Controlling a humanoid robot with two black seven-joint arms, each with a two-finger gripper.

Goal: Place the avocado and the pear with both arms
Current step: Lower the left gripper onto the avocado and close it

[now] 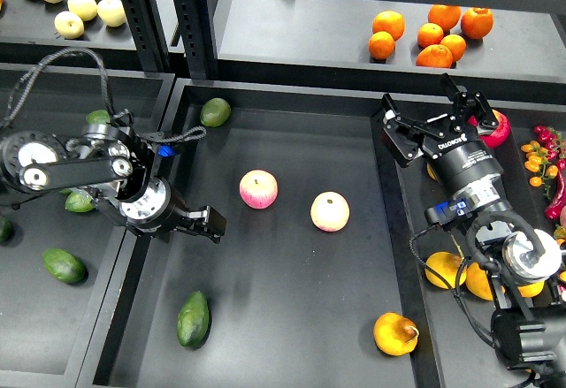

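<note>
The dark green, elongated avocado (193, 318) lies at the front left of the middle tray (292, 317). The orange-yellow pear (395, 333) with a short brown stem lies at the tray's front right. My left gripper (206, 222) hangs over the tray's left side, well above the avocado; it shows as a dark, end-on shape and its fingers cannot be told apart. My right gripper (431, 112) is open and empty over the tray's right rim, far behind the pear.
Two pink-and-yellow apples (258, 188) (330, 211) lie mid-tray. A smaller light green avocado (215, 111) lies at the back left. The left bin holds more avocados (65, 265). The right bin holds yellow fruit (445, 269) and a red apple (493, 128). Oranges (432, 34) sit on the shelf.
</note>
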